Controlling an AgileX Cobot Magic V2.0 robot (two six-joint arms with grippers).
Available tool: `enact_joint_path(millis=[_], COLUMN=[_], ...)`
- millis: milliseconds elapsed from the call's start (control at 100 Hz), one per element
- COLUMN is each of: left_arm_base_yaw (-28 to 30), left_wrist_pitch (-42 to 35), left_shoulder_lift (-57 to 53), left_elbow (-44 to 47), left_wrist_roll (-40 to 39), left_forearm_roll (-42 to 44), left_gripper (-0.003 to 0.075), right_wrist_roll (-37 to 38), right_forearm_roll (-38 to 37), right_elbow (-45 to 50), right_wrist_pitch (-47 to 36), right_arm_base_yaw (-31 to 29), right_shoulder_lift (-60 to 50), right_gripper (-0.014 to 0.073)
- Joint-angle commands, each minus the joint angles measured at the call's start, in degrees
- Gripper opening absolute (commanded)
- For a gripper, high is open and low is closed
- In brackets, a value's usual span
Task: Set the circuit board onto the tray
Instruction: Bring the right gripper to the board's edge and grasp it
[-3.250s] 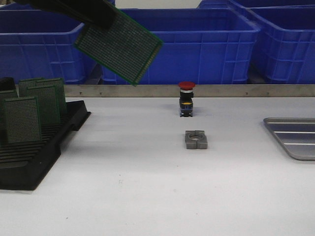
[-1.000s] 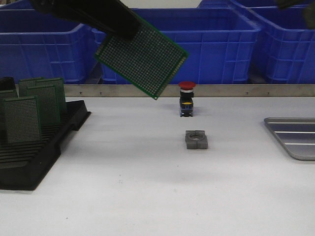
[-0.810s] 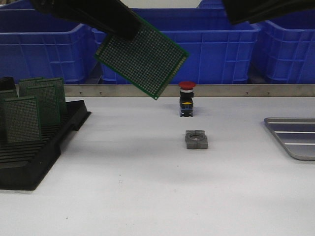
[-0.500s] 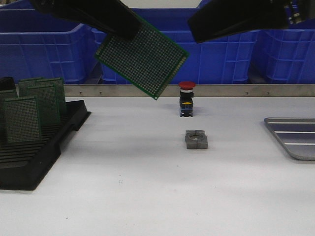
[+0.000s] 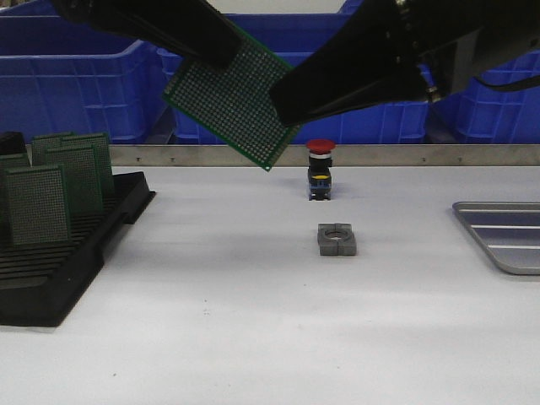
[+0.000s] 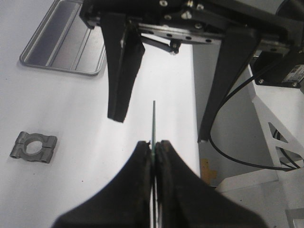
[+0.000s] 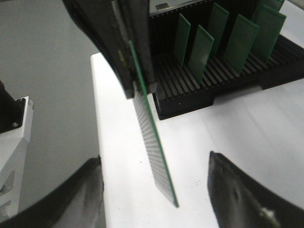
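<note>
- The left pincer [image 6: 153, 147] is seen clamped tight on one edge of the circuit board [image 5: 234, 99], which is held high above the surface [image 5: 253, 295], well left of the tray [image 5: 504, 232].
- The right pincer [image 7: 154, 187] is spread wide, nothing gripped, one finger on each side of the board's free edge without touching it.
- A handover between the pincers is judged to be in hand: the lift is done; the right-hand grip, the carry and the laying on the tray remain.
- The board is held tilted, its long axis sloping down toward the robot's right, the lower corner pointing down at the table, left of the red push-button [image 5: 320, 169].
</note>
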Motion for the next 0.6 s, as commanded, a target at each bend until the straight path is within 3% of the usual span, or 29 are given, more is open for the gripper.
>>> enact_joint_path(millis=[0,400,500,590], left_arm_base_yaw=[-0.5,-0.5,-0.5,-0.5], left_wrist_pitch=[3.8,3.6,3.6,3.6], left_shoulder_lift=[-1.8,-1.8,-1.8,-1.8], left_elbow=[-1.3,-1.4,-1.4,-1.4], left_wrist_roll=[-0.4,-0.4,-0.4,-0.4], left_forearm_roll=[-4.5,-4.5,-4.5,-4.5], left_gripper=[-0.0020,-0.0020,-0.0011,0.0078], right_wrist_roll=[-0.6,-0.6,-0.6,-0.6], right_forearm_roll=[3.4,3.7,3.7,3.7], right_elbow=[-1.9,-1.9,-1.9,-1.9], right_wrist_pitch=[2.3,-0.8,-0.8,-0.8], right_arm_base_yaw=[1.1,1.9,1.8,1.8], right_shoulder_lift=[-1.1,-0.9,-0.9,-0.9], right_gripper=[0.0432,-0.0028,-0.0069,-0.0069])
